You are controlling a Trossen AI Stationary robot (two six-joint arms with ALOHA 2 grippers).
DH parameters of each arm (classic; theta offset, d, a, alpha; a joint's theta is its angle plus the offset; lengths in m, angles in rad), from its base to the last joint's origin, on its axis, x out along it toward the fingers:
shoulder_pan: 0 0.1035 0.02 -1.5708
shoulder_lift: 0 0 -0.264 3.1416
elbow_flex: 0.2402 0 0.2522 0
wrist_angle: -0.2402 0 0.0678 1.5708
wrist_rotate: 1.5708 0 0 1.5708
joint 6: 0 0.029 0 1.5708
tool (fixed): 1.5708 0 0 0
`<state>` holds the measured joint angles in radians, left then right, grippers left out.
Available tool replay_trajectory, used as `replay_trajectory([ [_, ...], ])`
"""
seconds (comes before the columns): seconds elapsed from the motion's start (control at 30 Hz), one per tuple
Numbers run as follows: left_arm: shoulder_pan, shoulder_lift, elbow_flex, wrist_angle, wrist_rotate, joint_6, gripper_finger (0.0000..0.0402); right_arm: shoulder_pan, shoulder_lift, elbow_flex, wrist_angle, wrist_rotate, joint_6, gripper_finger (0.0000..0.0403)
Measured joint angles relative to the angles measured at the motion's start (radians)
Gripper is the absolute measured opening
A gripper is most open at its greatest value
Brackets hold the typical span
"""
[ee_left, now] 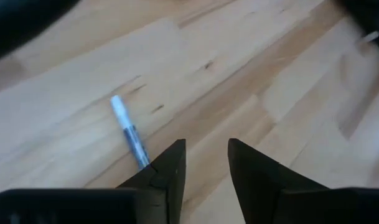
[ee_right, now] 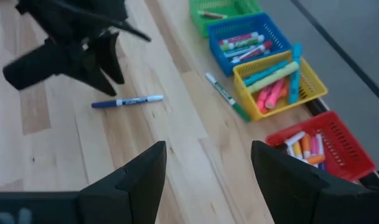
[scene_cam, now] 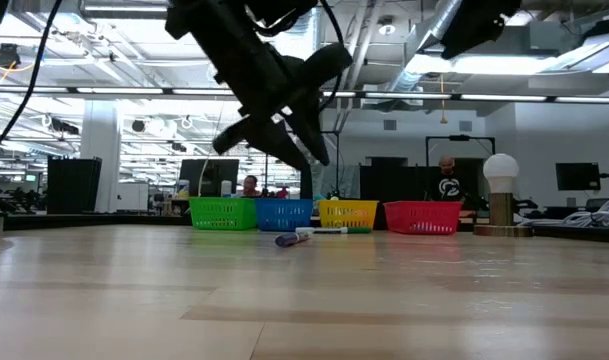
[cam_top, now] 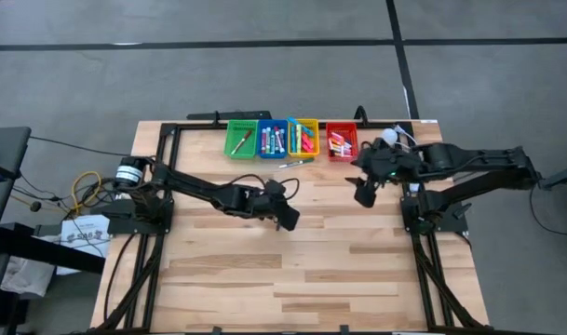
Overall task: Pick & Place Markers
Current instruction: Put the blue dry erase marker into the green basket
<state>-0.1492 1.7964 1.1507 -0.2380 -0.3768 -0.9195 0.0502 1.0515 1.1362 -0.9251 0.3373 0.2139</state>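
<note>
A blue marker with a white cap (ee_left: 128, 130) lies flat on the wooden table (cam_top: 292, 279); the right wrist view shows it too (ee_right: 127, 101). My left gripper (ee_left: 206, 163) hovers open just above and beside it, with nothing between the fingers (ee_right: 108, 81). A green-and-white marker (ee_right: 225, 94) lies on the table near the yellow bin. My right gripper (ee_right: 208, 168) is open and raised over the table's right side (cam_top: 365, 194), holding nothing. More markers fill the bins along the far edge.
Four small bins stand in a row at the far edge: green (cam_top: 241, 138), blue (cam_top: 272, 140), yellow (cam_top: 303, 137), red (cam_top: 341, 140). A white ball-shaped lamp (cam_top: 390, 137) stands right of the red bin. The near half of the table is bare wood.
</note>
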Motion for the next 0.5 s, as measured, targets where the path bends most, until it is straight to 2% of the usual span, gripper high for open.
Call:
replay_trajectory([
  [0.1, 0.002, 0.034, 0.043, -0.026, 0.008, -0.029, 0.0118, 0.0, -0.042, 0.0, -0.011, 0.005, 0.024, 0.0226],
  [0.3, 0.015, 0.092, 0.048, -0.069, 0.012, -0.08, 0.0117, 0.002, -0.096, 0.0, -0.022, 0.005, 0.058, 0.0226],
  [0.5, 0.018, 0.11, 0.049, -0.092, -0.007, -0.091, 0.0117, 0.004, -0.1, 0.0, -0.032, 0.006, 0.076, 0.0226],
])
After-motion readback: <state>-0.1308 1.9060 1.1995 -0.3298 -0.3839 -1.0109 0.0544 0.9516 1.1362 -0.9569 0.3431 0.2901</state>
